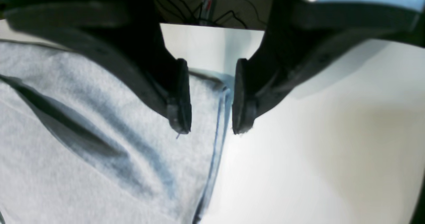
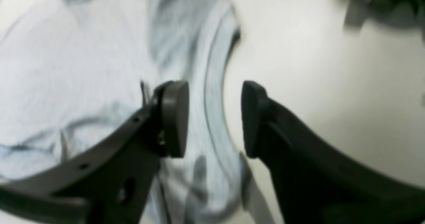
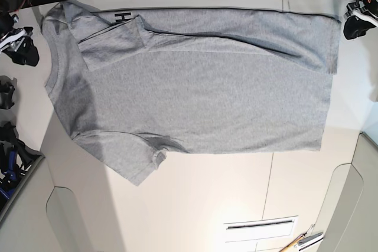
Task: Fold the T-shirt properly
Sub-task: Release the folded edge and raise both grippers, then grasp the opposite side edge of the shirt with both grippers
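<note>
The heather-grey T-shirt (image 3: 201,87) lies flat on the white table (image 3: 207,199), plain side up, neck to the left, hem to the right. Its far sleeve (image 3: 109,36) is folded inward and shows a bit of black lettering. My right gripper (image 3: 22,48) is open beside the collar; in the right wrist view its fingers (image 2: 174,117) straddle the ribbed neck edge (image 2: 212,84). My left gripper (image 3: 353,25) is open at the far hem corner; in the left wrist view it (image 1: 207,117) straddles the stitched hem (image 1: 217,141). Neither holds cloth.
A slot (image 3: 260,225) and a small tool (image 3: 302,241) lie near the table's front right. Dark equipment (image 3: 9,146) stands along the left edge. Cables (image 1: 206,8) run behind the table's far edge. Bare table shows in front of the shirt.
</note>
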Robot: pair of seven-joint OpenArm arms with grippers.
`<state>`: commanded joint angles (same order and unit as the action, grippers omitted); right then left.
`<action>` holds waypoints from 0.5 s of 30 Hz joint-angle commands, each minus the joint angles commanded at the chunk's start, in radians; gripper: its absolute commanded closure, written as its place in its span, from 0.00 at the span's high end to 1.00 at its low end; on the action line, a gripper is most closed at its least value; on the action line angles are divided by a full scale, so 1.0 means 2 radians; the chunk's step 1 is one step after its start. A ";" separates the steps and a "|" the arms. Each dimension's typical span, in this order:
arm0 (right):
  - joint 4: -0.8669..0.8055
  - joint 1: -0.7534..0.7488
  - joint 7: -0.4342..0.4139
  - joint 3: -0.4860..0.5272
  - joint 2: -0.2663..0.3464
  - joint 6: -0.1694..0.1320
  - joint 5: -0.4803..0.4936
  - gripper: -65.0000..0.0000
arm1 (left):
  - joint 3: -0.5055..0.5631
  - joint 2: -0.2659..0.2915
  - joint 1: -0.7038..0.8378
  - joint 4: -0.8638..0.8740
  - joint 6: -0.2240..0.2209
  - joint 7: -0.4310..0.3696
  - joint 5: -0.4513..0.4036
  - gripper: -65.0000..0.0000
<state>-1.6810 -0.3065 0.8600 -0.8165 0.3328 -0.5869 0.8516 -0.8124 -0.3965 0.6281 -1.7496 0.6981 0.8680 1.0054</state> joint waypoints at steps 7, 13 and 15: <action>0.005 0.084 -0.027 0.007 0.016 0.004 -0.035 0.40 | 0.000 -0.002 -0.042 0.000 0.000 -0.012 -0.002 0.56; 0.078 0.152 -0.056 0.064 0.039 0.004 -0.069 0.40 | 0.000 -0.015 -0.110 0.000 -0.012 -0.013 -0.041 0.56; 0.120 0.183 -0.072 0.089 0.043 0.004 -0.084 0.40 | 0.001 -0.024 -0.130 0.001 -0.017 -0.013 -0.052 0.56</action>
<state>-1.4406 0.0605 0.7166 -0.6395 0.4183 -0.5793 0.6827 -0.8101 -0.4446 0.3691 -1.7470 0.6643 0.8417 0.9012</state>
